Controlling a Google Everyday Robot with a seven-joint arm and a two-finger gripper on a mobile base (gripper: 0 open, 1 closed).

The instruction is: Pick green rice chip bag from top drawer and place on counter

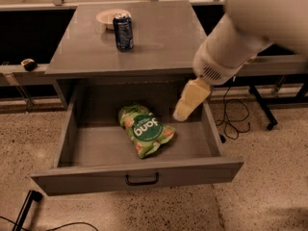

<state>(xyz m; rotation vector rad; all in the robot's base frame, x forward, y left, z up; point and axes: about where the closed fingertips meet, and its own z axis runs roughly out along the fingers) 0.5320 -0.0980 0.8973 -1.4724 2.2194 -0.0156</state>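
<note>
Open top drawer [86,174] seen from above, with my gripper [189,101] lowered over its right rear corner. My pale arm [243,35] enters from the upper right and ends in the gripper, which hangs inside the drawer's outline, close to the right wall and above the drawer floor. I cannot tell whether the gripper is released or clenched; it touches nothing that I can see.

The green rice chip bag [144,130] lies flat on the drawer floor to the left of my gripper and slightly nearer the front panel, apart from it, its dark round logo facing up. The black handle [142,179] sits at the centre of the front panel, farther forward and to the left.

The counter [163,42] lies behind and above my gripper. A blue soda can [123,31] stands upright on it, well to the left, with a pale plate [107,16] just behind the can. Black cables [236,121] lie on the floor to my gripper's right.
</note>
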